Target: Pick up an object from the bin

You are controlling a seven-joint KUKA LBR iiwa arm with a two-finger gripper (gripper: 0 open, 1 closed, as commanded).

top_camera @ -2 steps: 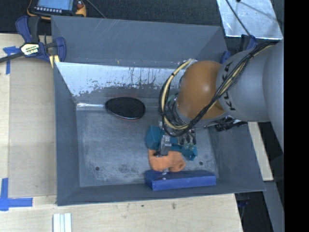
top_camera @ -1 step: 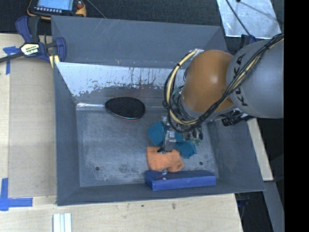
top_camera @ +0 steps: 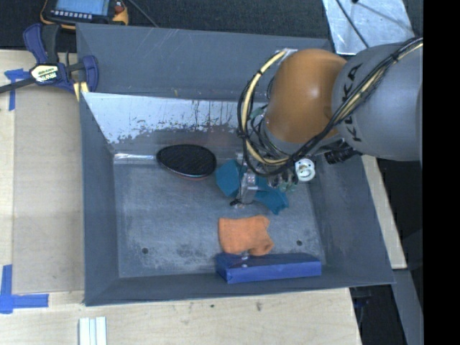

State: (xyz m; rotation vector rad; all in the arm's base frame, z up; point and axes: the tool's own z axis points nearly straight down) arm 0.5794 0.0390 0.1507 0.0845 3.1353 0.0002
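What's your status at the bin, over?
Gripper low at teal object, mid-bin. Orange cloth close below in view, black oval object up-left. Neither touching gripper.

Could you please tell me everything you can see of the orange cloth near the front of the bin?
The orange cloth looks soft and fuzzy, roughly square with rumpled edges. It lies flat on the floor of the bin, near the front wall and right of the middle. Its front edge meets the long blue block lying along that wall. The hand hangs just behind it, over a teal thing, apart from the cloth.
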